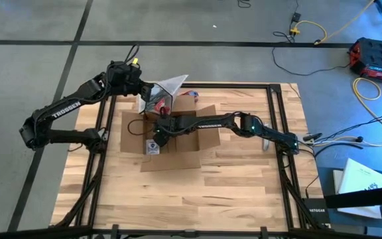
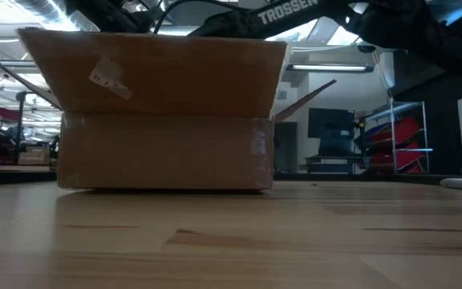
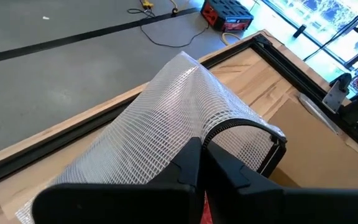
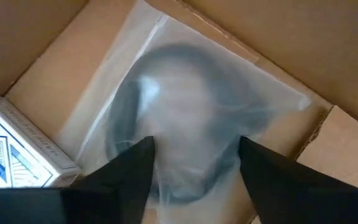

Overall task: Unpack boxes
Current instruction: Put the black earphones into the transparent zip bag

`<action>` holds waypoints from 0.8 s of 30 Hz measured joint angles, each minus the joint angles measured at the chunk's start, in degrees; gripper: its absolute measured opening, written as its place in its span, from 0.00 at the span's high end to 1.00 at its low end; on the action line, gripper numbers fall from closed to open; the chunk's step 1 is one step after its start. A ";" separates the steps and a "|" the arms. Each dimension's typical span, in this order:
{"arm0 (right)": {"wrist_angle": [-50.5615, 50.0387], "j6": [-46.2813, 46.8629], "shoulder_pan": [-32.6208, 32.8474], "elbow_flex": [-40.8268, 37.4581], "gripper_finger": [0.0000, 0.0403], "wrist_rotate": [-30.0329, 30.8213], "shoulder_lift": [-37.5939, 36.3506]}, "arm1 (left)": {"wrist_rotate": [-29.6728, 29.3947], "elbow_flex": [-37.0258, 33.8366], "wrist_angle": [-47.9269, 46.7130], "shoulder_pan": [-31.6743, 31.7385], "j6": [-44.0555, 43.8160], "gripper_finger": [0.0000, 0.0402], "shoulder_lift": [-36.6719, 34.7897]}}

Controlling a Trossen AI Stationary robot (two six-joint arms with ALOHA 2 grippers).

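Cardboard box [image 1: 178, 136] holds a clear bag [image 4: 191, 118] under the spread right hand [image 4: 194, 165]; left hand [image 3: 201, 171] pinches mesh bag [image 3: 166, 118].

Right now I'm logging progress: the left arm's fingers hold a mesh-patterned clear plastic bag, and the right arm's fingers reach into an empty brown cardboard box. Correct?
Not empty: the right wrist view shows a clear plastic pouch and a blue-and-white printed small box inside the brown cardboard box. The rest holds.
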 joint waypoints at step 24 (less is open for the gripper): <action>-10.62 -4.62 3.06 7.84 0.99 -3.71 -4.75 | -0.11 0.00 0.87 0.11 1.30 1.00 0.00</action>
